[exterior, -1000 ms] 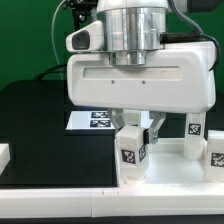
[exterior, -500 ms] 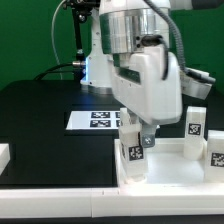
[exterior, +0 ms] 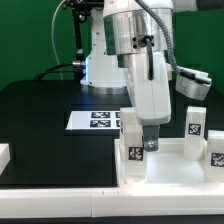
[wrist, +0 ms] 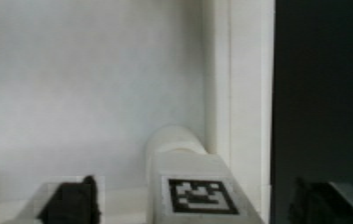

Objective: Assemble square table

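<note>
The square table's white slab (exterior: 170, 172) lies at the front of the exterior view's right. One short tagged leg (exterior: 134, 155) stands upright on its near left corner. My gripper (exterior: 141, 137) hangs straight down over that leg and is open. In the wrist view the leg (wrist: 198, 170) rises between the two dark fingers (wrist: 73, 202), with a gap on each side, so nothing is held. Two more tagged legs (exterior: 195, 123) (exterior: 216, 150) stand on the slab's right part. The slab (wrist: 84, 90) fills most of the wrist view.
The marker board (exterior: 94, 119) lies on the black table behind the slab. A plain white block (exterior: 3, 155) sits at the exterior view's left edge. A white strip (exterior: 60, 205) runs along the front. The arm's base (exterior: 100, 65) stands behind.
The wrist has turned about its vertical axis above the leg, from broadside to narrow side. The jaws have spread away from the leg, which stays upright on the slab.
</note>
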You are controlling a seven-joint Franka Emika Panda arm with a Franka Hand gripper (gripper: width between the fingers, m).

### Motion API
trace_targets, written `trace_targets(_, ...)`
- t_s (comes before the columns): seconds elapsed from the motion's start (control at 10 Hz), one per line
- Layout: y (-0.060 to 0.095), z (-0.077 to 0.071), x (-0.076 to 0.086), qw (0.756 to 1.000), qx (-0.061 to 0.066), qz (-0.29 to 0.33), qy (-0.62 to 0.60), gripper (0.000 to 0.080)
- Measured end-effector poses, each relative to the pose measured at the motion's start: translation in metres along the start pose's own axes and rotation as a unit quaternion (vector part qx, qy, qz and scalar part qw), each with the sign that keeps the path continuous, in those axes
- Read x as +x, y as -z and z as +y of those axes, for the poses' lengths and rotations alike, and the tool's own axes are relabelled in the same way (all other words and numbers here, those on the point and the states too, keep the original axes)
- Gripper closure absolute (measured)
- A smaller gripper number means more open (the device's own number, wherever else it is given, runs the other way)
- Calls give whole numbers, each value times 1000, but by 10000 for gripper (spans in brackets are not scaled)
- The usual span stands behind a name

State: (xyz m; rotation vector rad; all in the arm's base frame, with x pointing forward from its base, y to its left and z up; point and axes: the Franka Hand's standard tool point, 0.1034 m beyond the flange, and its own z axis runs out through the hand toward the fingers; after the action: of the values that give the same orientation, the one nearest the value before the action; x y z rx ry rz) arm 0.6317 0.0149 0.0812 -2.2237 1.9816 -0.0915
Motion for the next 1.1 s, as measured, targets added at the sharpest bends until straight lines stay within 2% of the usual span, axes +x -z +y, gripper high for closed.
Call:
trace_targets(0.1, 2, -2, -1, 996, -6, 0, 87, 176)
trace_targets(0.2, 4, -2, 4, 987, -5, 0, 164, 158)
trace_targets(0.3, 4, -1, 10, 975, -4, 1, 220, 158)
trace_targets(0.6, 3, 0, 11, 951, -6, 2, 310, 150)
trace_targets(0.9, 7, -6, 18, 868, -14, 12, 496, 150)
trace_targets(1.1, 6, -5, 18, 874, -14, 12, 485, 150)
